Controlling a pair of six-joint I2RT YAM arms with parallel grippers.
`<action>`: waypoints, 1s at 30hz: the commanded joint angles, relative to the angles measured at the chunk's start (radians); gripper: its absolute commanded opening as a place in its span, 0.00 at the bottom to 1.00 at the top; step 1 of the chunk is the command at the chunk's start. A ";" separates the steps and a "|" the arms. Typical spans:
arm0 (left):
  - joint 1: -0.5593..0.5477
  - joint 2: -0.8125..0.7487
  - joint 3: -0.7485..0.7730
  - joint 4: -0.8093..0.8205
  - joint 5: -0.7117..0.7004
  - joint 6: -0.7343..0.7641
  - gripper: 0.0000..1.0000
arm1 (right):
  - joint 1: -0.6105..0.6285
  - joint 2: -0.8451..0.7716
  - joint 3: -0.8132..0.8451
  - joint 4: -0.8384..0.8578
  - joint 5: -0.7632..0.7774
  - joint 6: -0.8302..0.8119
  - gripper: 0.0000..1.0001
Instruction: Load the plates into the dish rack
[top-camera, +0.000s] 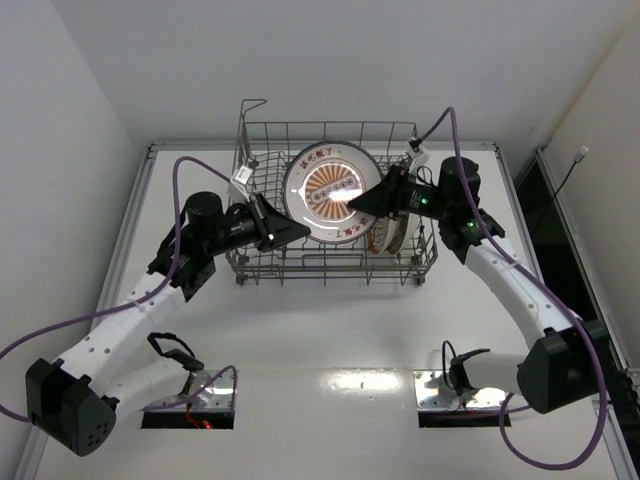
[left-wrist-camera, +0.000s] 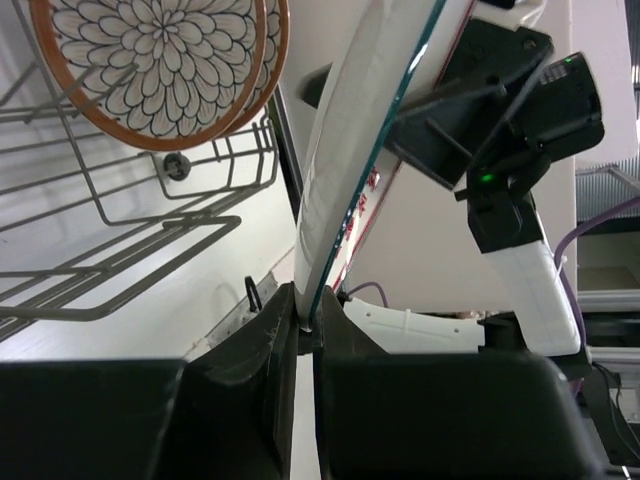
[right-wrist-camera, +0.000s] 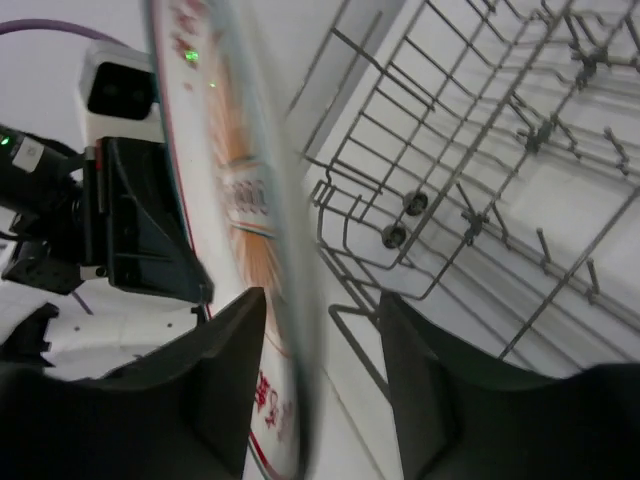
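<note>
The white plate with the orange centre (top-camera: 335, 190) is held tilted above the grey wire dish rack (top-camera: 330, 270). My left gripper (top-camera: 298, 232) is shut on its left rim; in the left wrist view the rim (left-wrist-camera: 340, 150) is pinched between the jaws (left-wrist-camera: 305, 325). My right gripper (top-camera: 358, 207) is at its right rim, jaws open with the blurred rim (right-wrist-camera: 235, 180) between them (right-wrist-camera: 320, 380), not clamped. The brown-rimmed petal-flower plate (left-wrist-camera: 160, 60) stands upright in the rack (left-wrist-camera: 120, 290), another plate close behind it. Both show at the rack's right end (top-camera: 390, 238).
The rack's raised handle (top-camera: 253, 105) stands at its back left corner. Rows of upright tines (right-wrist-camera: 480, 150) fill the rack floor. Purple cables (top-camera: 185, 165) loop over both arms. White walls close in the table on the left, right and back.
</note>
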 joint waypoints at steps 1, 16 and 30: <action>-0.031 0.009 0.010 0.159 0.050 -0.030 0.00 | -0.008 -0.003 0.006 0.216 -0.118 0.052 0.42; 0.056 0.235 0.230 -0.182 0.051 0.333 0.47 | -0.067 -0.225 0.213 -0.314 0.202 -0.108 0.00; 0.234 0.109 0.354 -0.527 -0.614 0.705 0.74 | -0.046 -0.267 0.237 -0.621 0.771 -0.154 0.00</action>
